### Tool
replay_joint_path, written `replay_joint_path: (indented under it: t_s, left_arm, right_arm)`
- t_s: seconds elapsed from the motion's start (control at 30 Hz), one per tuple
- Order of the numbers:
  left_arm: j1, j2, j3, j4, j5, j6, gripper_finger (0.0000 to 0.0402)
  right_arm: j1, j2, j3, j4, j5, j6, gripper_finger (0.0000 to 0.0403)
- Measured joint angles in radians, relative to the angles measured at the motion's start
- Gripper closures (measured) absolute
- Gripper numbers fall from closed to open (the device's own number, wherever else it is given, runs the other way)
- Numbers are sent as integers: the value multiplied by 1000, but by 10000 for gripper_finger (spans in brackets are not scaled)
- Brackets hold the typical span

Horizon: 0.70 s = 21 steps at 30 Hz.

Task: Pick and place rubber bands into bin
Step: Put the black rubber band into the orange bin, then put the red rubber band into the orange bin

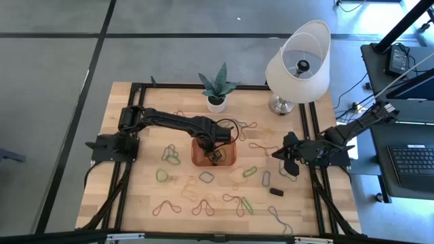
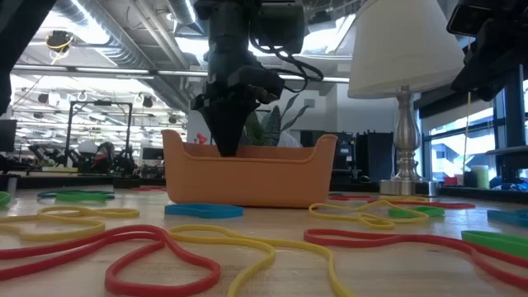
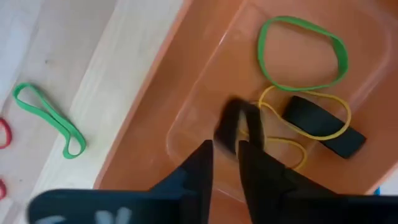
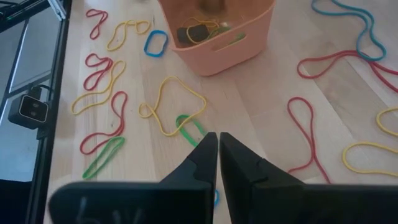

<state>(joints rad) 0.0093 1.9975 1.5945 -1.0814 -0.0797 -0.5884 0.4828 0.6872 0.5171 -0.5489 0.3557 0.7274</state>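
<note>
Jaws of the left gripper [image 3: 225,163] sit inside the bin [image 1: 195,157], tips down, parted only narrowly; a blurred black band [image 3: 233,124] hangs just off their tips, and I can't tell whether it is pinched or loose. It reads as a short dark loop, long axis running roughly along the jaws' own line, pointing away from them toward the bin's floor. Just beyond it lie a yellow band [image 3: 314,115], a black block-like piece [image 3: 323,126] across it, and farther off a green band [image 3: 301,53] lying flat, its long axis across the bin's width. So the drop is, I judge, at the release.

For the pick after that, loose rubber bands [image 1: 203,177] scatter across the table [image 1: 122,203] on all sides of the bin (many toward the front edge). The right gripper [image 4: 217,163] waits at the right side with jaws closed on nothing, a green loop [image 4: 189,129] just ahead of its tips, long axis slanting away from them.
</note>
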Motion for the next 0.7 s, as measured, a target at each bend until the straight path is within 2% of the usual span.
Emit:
replay_joint_path:
  t_s: [0.17, 0.33, 0.47, 0.63, 0.7]
  left_arm:
    - [0, -7, 15, -12, -13, -8, 291]
    - [-4, -15, 37, -101, -19, -26, 291]
    - [-41, -79, 47, -131, -70, 1, 315]
    - [-128, -177, 45, -137, -186, 87, 387]
    - [-152, -223, 29, -122, -223, 108, 395]
  right_arm:
    - [0, 0, 0, 0, 0, -23, 380]
    - [0, 0, 0, 9, 0, -29, 380]
    - [0, 0, 0, 19, 0, -31, 380]
    - [0, 22, 0, 26, 23, -33, 380]
    - [-5, 49, 0, 48, 22, -48, 382]
